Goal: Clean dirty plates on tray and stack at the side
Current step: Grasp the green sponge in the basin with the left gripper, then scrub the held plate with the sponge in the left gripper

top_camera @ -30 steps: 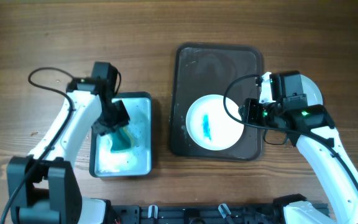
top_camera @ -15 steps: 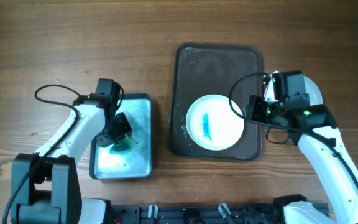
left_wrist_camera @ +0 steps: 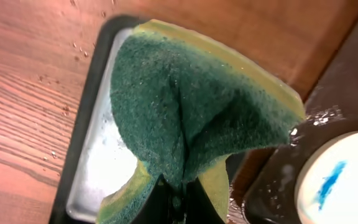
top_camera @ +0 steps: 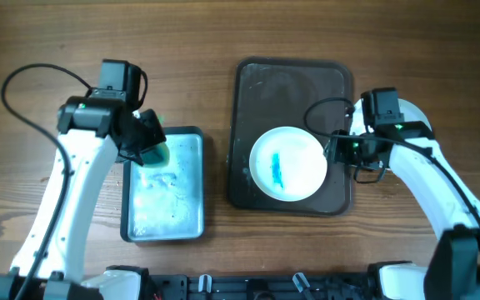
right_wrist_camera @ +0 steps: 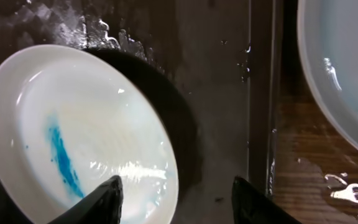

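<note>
The sponge [left_wrist_camera: 191, 118] is now lifted, pinched in the left jaws — the plate [top_camera: 294, 158], straddled at 3 o'clock by parted right jaws, is likely wiped next.

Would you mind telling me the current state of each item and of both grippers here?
Smeared plate: dirty, blue streak, flat on the dark tray.
Second plate: beside that tray, wet, no paint visible.
Dark tray: wet.
Sponge: folded, raised over the pale tray.
Pale teal tray: holds foamy water.
Left gripper: fingers shut on the sponge.
Right gripper: fingers open, empty.
</note>
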Robot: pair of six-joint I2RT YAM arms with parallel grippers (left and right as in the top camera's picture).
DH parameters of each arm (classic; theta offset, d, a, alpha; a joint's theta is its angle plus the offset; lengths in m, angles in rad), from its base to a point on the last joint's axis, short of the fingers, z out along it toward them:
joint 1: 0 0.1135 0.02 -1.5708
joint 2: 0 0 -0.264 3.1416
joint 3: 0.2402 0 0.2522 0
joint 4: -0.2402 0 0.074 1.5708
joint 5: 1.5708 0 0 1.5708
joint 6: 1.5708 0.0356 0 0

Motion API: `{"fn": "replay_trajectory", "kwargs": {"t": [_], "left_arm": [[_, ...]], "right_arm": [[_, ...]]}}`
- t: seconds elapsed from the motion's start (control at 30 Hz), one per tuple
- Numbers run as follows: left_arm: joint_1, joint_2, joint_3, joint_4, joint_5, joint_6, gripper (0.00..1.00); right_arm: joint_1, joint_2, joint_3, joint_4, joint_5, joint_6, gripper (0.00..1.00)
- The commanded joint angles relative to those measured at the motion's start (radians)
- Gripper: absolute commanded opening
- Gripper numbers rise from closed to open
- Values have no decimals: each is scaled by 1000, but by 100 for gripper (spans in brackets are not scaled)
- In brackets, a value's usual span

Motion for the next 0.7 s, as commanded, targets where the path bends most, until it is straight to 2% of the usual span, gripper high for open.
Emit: {"fn": "replay_trajectory", "kwargs": {"t": [0.0,0.1,0.13,0.2,0.33,0.4,0.47,0.67], "left_arm": [[-2,-19,12,-8,-21,24,4],[-28,-19,12,1,-13,23,4],[-39,-19,12,8,-7,23,4],[-79,-18,12,36,25,23,4],[-158,-5,12,113,103,8,4],[-204,16,12,167,135,-35,4],[-254,50,12,232,181,-42,4],[-409,211,12,438,264,-79,4]], "right_arm": [[-4,78,6,27,-30,-25,55],[-3,144,6,84,-150,-130,36],[-2,162,5,94,-181,-148,34],[-2,195,5,101,-179,-137,22],[-2,239,-20,152,-173,-99,20],[-2,250,-33,163,-169,-99,10],[-2,249,-33,159,-169,-100,4],[-2,249,-33,161,-138,-69,4]]}}
